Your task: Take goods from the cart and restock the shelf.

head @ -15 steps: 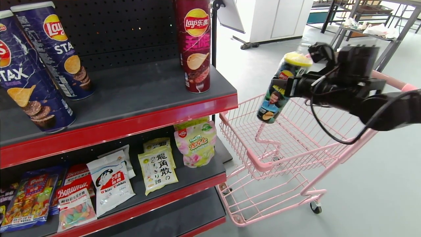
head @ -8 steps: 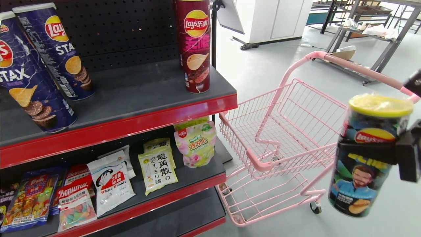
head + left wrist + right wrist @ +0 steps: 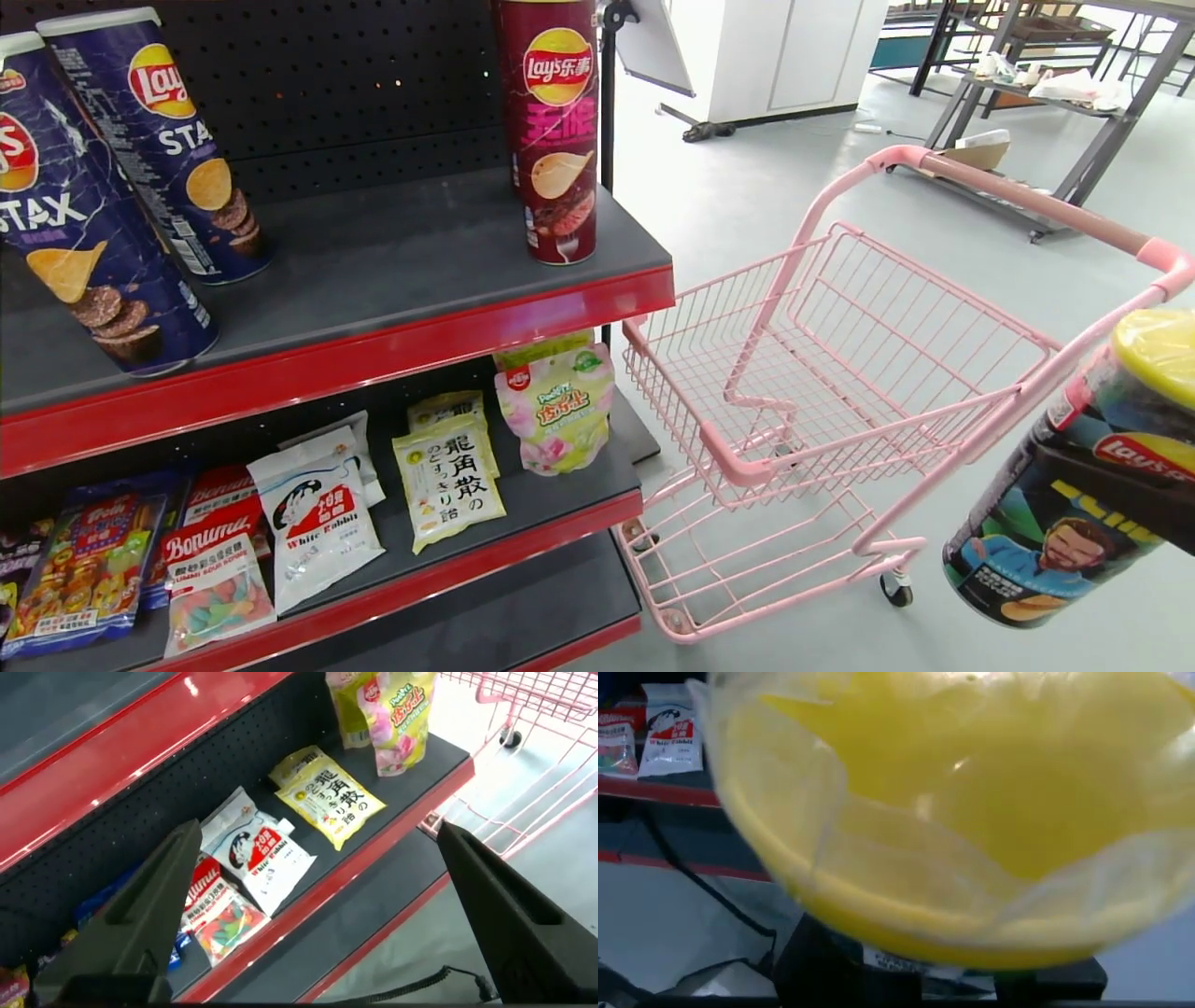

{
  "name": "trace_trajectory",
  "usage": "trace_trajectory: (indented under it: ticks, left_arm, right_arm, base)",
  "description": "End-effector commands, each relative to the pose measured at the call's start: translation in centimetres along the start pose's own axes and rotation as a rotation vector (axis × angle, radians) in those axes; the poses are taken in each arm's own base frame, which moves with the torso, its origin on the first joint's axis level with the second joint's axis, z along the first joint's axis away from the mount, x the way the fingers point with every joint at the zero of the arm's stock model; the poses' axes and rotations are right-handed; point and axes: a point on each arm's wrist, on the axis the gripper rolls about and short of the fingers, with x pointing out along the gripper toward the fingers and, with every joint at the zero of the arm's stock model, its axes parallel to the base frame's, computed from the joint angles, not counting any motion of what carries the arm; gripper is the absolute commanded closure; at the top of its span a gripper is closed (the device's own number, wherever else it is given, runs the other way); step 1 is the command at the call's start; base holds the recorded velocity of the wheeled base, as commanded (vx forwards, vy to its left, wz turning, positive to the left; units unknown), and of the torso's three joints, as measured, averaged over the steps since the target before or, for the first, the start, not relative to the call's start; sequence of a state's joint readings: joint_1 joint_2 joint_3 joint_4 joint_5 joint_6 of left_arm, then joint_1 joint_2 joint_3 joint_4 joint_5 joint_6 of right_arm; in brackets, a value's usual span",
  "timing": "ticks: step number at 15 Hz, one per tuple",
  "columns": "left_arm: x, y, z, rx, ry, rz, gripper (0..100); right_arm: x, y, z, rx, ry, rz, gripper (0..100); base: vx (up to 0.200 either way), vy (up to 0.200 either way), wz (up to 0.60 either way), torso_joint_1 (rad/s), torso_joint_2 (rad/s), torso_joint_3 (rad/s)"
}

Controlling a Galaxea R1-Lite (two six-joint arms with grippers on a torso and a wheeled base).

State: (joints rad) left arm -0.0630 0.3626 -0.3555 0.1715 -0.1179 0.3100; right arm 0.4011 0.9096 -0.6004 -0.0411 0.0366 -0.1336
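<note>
Right jaws clamped round the yellow-lidded chip can (image 3: pixel 1046 560), which just swung clear of the pink cart (image 3: pixel 738 462) and tipped; left jaws gaping, empty. Top shelf (image 3: pixel 392 271) next, I reckon.

**Clearances: shelf and cart**

Upper shelf (image 3: pixel 392 252): bare board lay open between the blue cans (image 3: pixel 173 149) at its left end and the maroon can (image 3: pixel 558 131) at its right front corner. Lower shelf (image 3: pixel 611 467): snack bags (image 3: pixel 448 481) covered most of the board. Cart (image 3: pixel 738 462): open-topped basket; raised handle (image 3: pixel 1018 201) and held chip can (image 3: pixel 1055 551) barred the side away from the shelf.
</note>
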Motion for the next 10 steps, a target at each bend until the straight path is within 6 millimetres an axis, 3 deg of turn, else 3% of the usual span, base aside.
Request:
trace_trajectory:
  ticks: [1,8,10]
  left_arm:
    - [-0.04,0.01,0.0,0.001,0.0,0.008,0]
    - [-0.22,-0.01,-0.13,0.007,-0.004,0.03,0]
    - [-0.29,-0.06,-0.27,0.007,-0.007,0.031,0]
  right_arm:
    - [-0.57,0.03,-0.08,0.0,-0.016,-0.003,100]
    - [-0.66,-0.11,-0.35,0.003,-0.007,-0.041,100]
    - [-0.64,-0.35,-0.35,0.008,-0.003,-0.065,100]
  base:
    - [-0.2,0.0,0.0,0.007,0.0,-0.007]
    - [-0.2,0.0,0.0,0.0,0.0,0.004]
    - [0.0,0.0,0.0,0.0,0.0,0.0]
